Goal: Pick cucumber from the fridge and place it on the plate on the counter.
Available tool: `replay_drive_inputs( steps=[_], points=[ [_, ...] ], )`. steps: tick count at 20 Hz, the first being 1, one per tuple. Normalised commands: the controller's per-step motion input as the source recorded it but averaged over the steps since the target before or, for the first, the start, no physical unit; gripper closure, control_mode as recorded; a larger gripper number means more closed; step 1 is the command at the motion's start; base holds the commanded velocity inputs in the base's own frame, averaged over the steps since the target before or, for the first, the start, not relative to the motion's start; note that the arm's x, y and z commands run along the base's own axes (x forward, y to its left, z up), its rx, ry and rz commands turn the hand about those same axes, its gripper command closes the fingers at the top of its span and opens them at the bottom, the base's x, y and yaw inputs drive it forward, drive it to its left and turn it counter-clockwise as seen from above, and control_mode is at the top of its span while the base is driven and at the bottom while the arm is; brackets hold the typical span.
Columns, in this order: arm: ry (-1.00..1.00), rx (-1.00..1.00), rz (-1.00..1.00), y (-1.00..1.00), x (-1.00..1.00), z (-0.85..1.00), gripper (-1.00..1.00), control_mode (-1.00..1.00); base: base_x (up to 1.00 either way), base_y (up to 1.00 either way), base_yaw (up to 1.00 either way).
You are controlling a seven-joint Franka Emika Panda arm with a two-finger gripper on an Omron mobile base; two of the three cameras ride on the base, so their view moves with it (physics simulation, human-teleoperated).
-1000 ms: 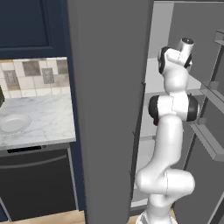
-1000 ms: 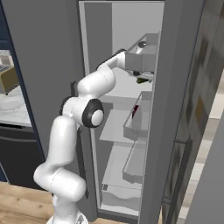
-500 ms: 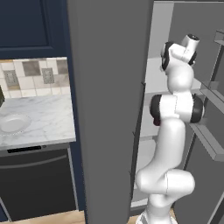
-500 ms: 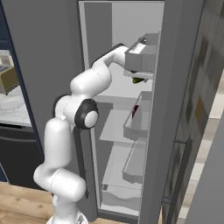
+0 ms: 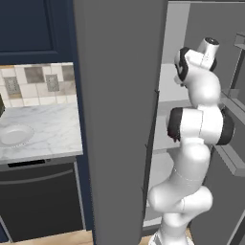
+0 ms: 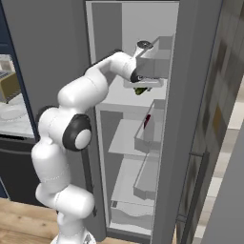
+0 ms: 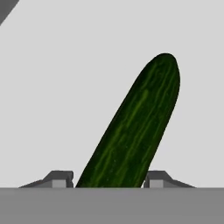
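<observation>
Gripper: the gripper (image 7: 107,180) holds the cucumber (image 7: 135,131), with a dark finger tip (image 7: 58,178) showing on each side of the rod's near end – the tips are closed against its flanks.

Cucumber: it is held between the fingers, with a pale grey shelf of the fridge (image 6: 190,119) behind it, slanting away from the hand toward the upper right in the hand view. In the right base view a small dark green patch (image 6: 140,90) shows under the hand, by the upper shelf.

Fridge: its wide grey door (image 5: 117,119) stands open and swung toward the cameras in the left base view, between the counter and the arm. The pale inner shelves show in the right base view, stacked below the hand.

Arm: the white arm rises from the floor and bends up into the upper part of the fridge – the hand is at the height of the upper shelf.

Bottle: a dark red bottle (image 6: 147,121) stands in the fridge one level below the hand, well apart from the cucumber.

Plate: the white plate (image 5: 14,135) rests on the counter (image 5: 48,129), to the left of the fridge, near the counter's left end in the left base view.

Counter: white marble with grey veins, above dark navy cabinets and below a tiled wall.
</observation>
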Motion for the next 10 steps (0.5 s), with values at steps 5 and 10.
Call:
replay_drive_inputs(
  steps=[5, 10],
  points=[
    [-0.05, -0.07, 0.09, 0.22, -0.54, 0.26, 1.00, -1.00, 0.00, 0.00, 0.00],
    [-0.02, -0.03, 0.08, 0.07, -0.81, 0.65, 1.00, -1.00, 0.00, 0.00, 0.00]
  ],
)
